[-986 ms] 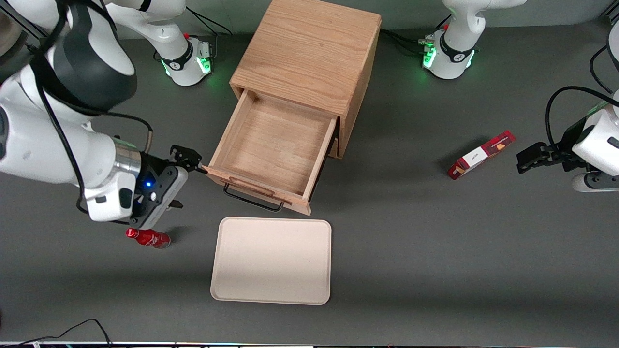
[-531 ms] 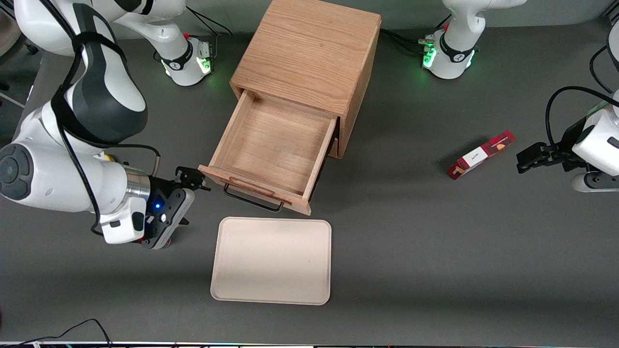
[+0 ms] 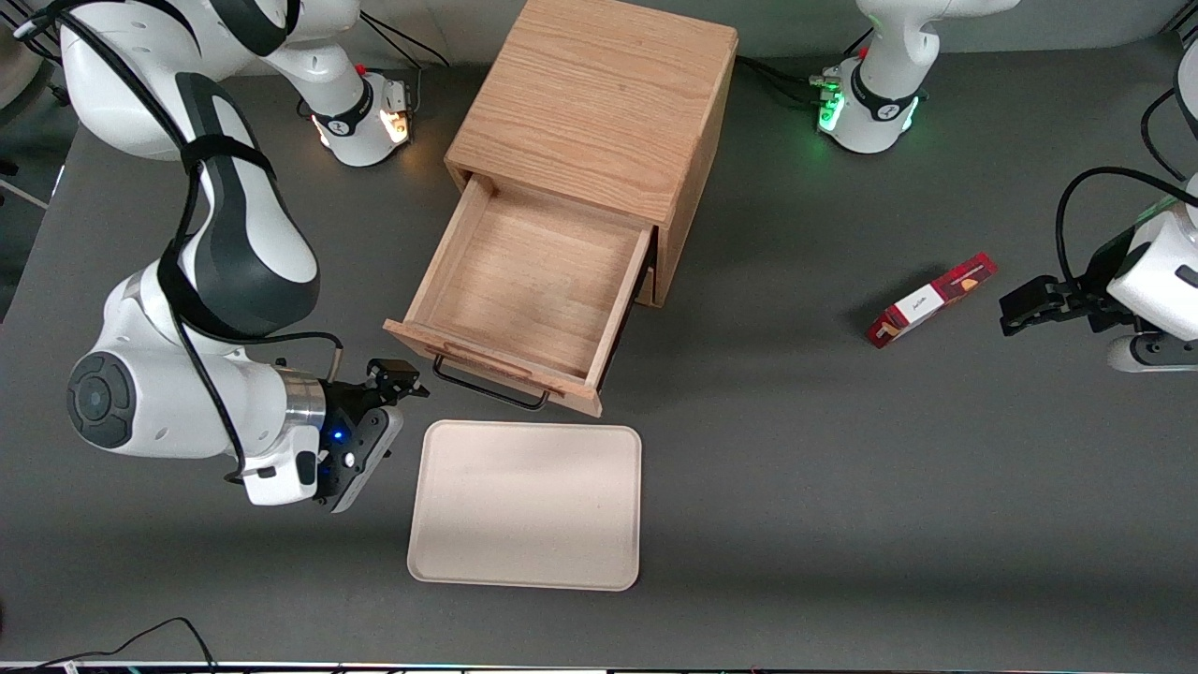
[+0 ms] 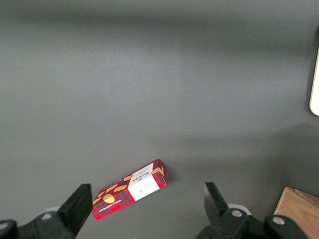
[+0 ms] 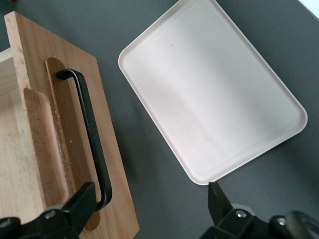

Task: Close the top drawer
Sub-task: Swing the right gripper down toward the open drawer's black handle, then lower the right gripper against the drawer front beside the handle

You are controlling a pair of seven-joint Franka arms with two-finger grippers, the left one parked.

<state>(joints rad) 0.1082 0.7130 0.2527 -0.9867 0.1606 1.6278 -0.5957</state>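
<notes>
Your top drawer [image 3: 531,285] stands pulled well out of the oak cabinet [image 3: 594,98], its black wire pull [image 3: 489,388] facing the beige tray [image 3: 526,505] on the counter [image 3: 842,487]. Your gripper [image 3: 404,382] hovers just off the drawer front's corner at the working arm's end, fingers spread wide, gripping nothing. A red biscuit box [image 3: 930,300] lies toward the parked arm's end.
</notes>
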